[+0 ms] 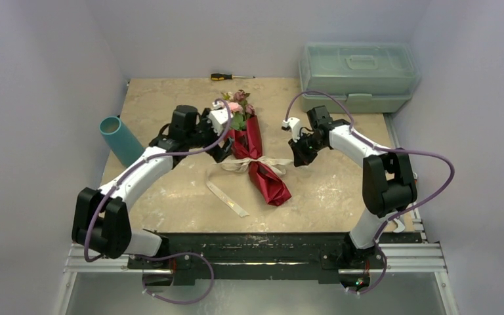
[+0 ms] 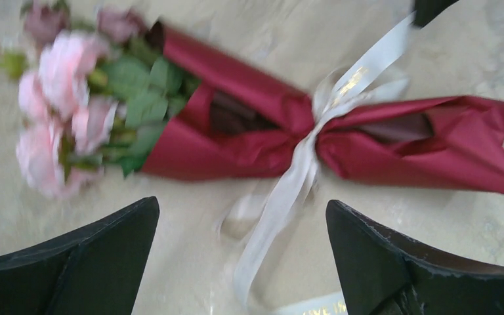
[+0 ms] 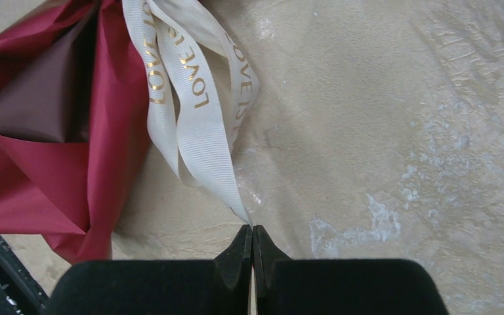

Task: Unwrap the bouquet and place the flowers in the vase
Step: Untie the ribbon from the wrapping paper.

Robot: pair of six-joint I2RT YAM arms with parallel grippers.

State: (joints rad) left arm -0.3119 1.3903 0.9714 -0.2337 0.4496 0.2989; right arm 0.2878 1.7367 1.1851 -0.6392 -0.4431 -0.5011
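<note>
Item: bouquet [image 1: 256,154], wrapped, lying mid-worktop [image 1: 328,190]; vase [image 1: 119,140] well apart at left. Status: left fingers [image 2: 105,262] wide, empty, just beside the wrapping; right fingers [image 3: 236,252] closed on the cream ribbon [image 3: 197,125] tip. Hazard: thin pinch slips, or pull drags bouquet, knot unloosened.

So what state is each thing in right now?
Bouquet: wrapped, lying flat.
Ribbon: tied round the wrap.
Vase: empty.
Toolbox: lid shut.
Screwdriver: lying flat.
Left pincer: open, holding nothing.
Right pincer: shut on the ribbon's end.
</note>
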